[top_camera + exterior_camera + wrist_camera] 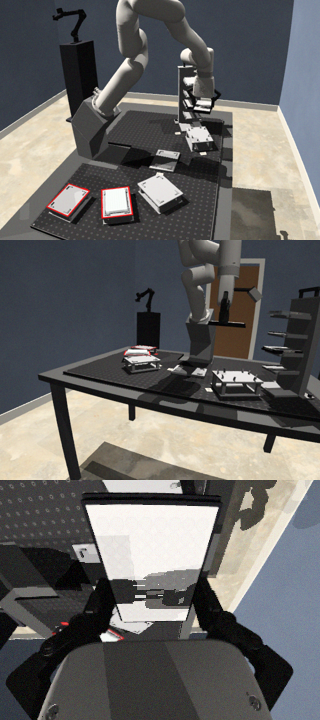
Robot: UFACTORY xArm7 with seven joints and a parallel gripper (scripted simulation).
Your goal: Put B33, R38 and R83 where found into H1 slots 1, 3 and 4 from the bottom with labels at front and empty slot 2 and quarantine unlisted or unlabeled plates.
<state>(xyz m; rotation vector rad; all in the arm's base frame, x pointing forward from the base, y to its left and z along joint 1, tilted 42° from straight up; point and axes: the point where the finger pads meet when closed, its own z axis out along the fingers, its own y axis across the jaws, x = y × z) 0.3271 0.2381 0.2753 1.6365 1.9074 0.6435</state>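
the plate (150, 555) is up in the air, held flat by its two long sides in the claw (152, 602). the claw's black fingers press on the plate from both sides, so it is closed on the plate, with the fingers far apart because the plate is wide. in the side view the plate (226, 323) looks like a thin dark bar under the claw, well above the table (103, 384) and to the left of the plate hotel (306, 343). from the top view the plate (202, 105) hangs just in front of the hotel's shelves (180, 90), above a raised nest with pins (199, 138). some shelves of the hotel have plates on them. lower on the deck are two nests with red edges. one red nest (67, 199) looks bare, and the other red nest (116, 202) has a white plate in it. beside them sits a grey raised nest (160, 192), and a low flat nest (165, 160) lies in the middle.
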